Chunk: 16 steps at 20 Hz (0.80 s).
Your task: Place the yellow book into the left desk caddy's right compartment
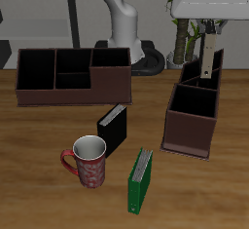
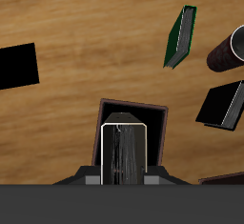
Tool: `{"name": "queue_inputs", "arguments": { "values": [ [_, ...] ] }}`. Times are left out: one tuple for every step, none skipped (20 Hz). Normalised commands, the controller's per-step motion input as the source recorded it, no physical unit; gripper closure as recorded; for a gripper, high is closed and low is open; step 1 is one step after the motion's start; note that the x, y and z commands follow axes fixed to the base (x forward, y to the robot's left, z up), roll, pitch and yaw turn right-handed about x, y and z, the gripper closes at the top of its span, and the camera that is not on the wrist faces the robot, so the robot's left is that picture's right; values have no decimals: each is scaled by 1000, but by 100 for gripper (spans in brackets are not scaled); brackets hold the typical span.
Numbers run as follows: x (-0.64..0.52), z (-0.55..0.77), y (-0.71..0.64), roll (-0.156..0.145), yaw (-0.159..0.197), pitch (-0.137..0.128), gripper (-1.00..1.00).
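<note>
My gripper (image 1: pixel 208 30) hangs over the far end of the right desk caddy, shut on the yellow book (image 1: pixel 211 57). The thin book hangs upright, and its lower edge reaches about the height of the caddy's far rim. I cannot tell which compartment it is over. The wrist view looks down the book's pale page edge (image 2: pixel 124 150), which sits between my fingers, with the dark maroon caddy (image 2: pixel 158 123) right below it.
A second, like caddy (image 1: pixel 73 75) stands long side on at the back of the table. A black book (image 1: pixel 113 128) stands near the middle. A red mug (image 1: pixel 88 162) and a green book (image 1: pixel 142 179) are nearer the front edge.
</note>
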Motion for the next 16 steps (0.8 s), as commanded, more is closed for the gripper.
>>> {"name": "queue_inputs", "arguments": {
  "values": [
    [12, 30, -60, -10, -32, 7, 100],
    [15, 24, -72, -4, 6, -16, 100],
    [87, -71, -111, -13, -44, 29, 100],
    [-51, -53, -65, -7, 2, 1, 100],
    [76, -114, -12, -5, 30, 14, 100],
    [23, -90, -45, 12, -22, 7, 100],
    [72, -131, -58, -4, -2, 18, 100],
    [96, -239, -31, -14, 44, 17, 100],
    [90, -231, -60, 11, -10, 45, 100],
    [72, -169, -89, -11, -21, 27, 100],
    [-22, -74, -43, -11, 11, -2, 100],
    [31, -156, -11, 18, 8, 20, 100],
    [-40, 4, -38, 0, 0, 0, 100],
    [-2, -115, -102, -3, 0, 12, 100],
    [184, -339, 2, -24, 0, 47, 100],
    [-100, 17, -87, 0, 0, 0, 100]
  ]
}}
